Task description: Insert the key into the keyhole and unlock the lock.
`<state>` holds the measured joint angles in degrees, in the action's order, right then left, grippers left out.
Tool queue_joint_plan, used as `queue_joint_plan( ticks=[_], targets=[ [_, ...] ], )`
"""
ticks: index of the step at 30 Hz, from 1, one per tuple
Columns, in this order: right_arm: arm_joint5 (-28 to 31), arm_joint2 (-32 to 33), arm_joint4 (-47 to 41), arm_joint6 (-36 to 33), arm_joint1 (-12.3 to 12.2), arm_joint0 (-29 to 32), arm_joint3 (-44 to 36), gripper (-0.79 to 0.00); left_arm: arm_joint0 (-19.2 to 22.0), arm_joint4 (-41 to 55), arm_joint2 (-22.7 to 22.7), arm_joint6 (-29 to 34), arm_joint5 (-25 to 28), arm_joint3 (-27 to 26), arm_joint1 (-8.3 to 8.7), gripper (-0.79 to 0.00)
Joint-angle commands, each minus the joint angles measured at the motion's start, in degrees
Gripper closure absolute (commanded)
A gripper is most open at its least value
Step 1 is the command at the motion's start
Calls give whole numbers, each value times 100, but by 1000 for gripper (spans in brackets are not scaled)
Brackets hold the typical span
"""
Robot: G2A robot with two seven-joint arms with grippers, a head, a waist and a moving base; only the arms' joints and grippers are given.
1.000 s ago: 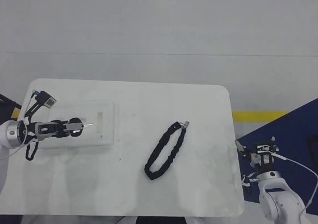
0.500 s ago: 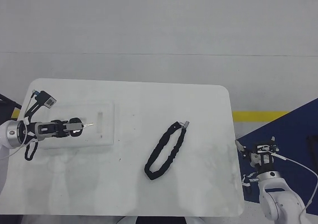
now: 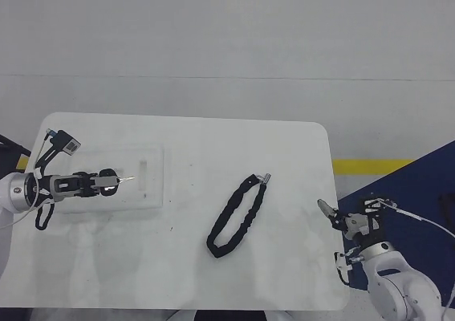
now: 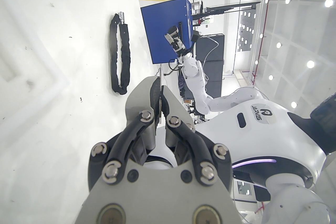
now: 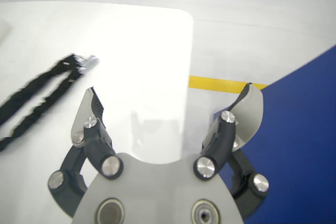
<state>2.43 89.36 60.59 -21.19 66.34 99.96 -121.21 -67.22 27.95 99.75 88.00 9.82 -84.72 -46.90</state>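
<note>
The robot's left claw (image 3: 115,181) hangs over a shallow white foam tray (image 3: 152,193) on the left side of the white, round-cornered table (image 3: 291,265). It is pressed together on a thin silver metal key (image 3: 130,178). The key's blade sticks out past the fingertips and points across the table toward the lock, without touching it. In the left wrist view the same claw (image 4: 158,89) shows its two grey fingers closed tight, with the key (image 4: 160,76) seen edge-on as a narrow strip between the ribbed pads.

The black fabric-sleeved chain lock (image 3: 236,217) lies flat near the middle of the table as a long closed loop, well apart from both claws. Its short silver metal cylinder (image 3: 265,176) is at the far end of the loop. The left wrist view shows the loop (image 4: 119,51) stretched out on the bare white surface beyond the tray's raised border.

The right claw (image 3: 347,217) sits at the table's right edge, beside a large blue cabinet (image 3: 432,201). Its fingers are spread wide with nothing between them. In its own wrist view the claw (image 5: 170,91) opens over the table's right edge, with the lock (image 5: 39,93) lying off to one side. A yellow floor stripe (image 5: 218,83) runs behind it.
</note>
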Motion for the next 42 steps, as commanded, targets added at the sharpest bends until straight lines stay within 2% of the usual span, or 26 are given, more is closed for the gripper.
queue_joint_plan(
  ticks=[1,3,6,17,19,20,21,27,31,40,42],
  targets=[
    [-482,-313,-283,-1061,25,-334,-413,-785,0,0,0,0,0,0,0,0],
    [-887,-755,-399,-1731,66,-832,-622,-785,0,0,0,0,0,0,0,0],
    [-1374,-1461,-359,-2231,147,-1619,-597,-785,0,0,0,0,0,0,0,0],
    [-1374,-1461,-359,-2231,147,-1619,-597,-785,0,0,0,0,0,0,0,0],
    [-1285,-1514,-891,-2984,148,-1749,-217,-785,0,0,0,0,0,0,0,0],
    [-1426,-1518,-522,-3202,141,-2017,-136,-785,0,0,0,0,0,0,0,0],
    [-1885,-1642,-148,-3330,162,-2186,-1,-785,0,0,0,0,0,0,0,0],
    [-3588,-2788,-303,-4910,418,-3514,581,-785,0,0,0,0,0,0,0,0],
    [-3846,-3237,-843,-4708,617,-4019,1354,-785,0,0,0,0,0,0,0,0],
    [-3846,-3237,-843,-4708,617,-4019,1354,-785,0,0,0,0,0,0,0,0],
    [-3986,-3260,-708,-4432,625,-3921,1523,-785,0,0,0,0,0,0,0,0]
  ],
)
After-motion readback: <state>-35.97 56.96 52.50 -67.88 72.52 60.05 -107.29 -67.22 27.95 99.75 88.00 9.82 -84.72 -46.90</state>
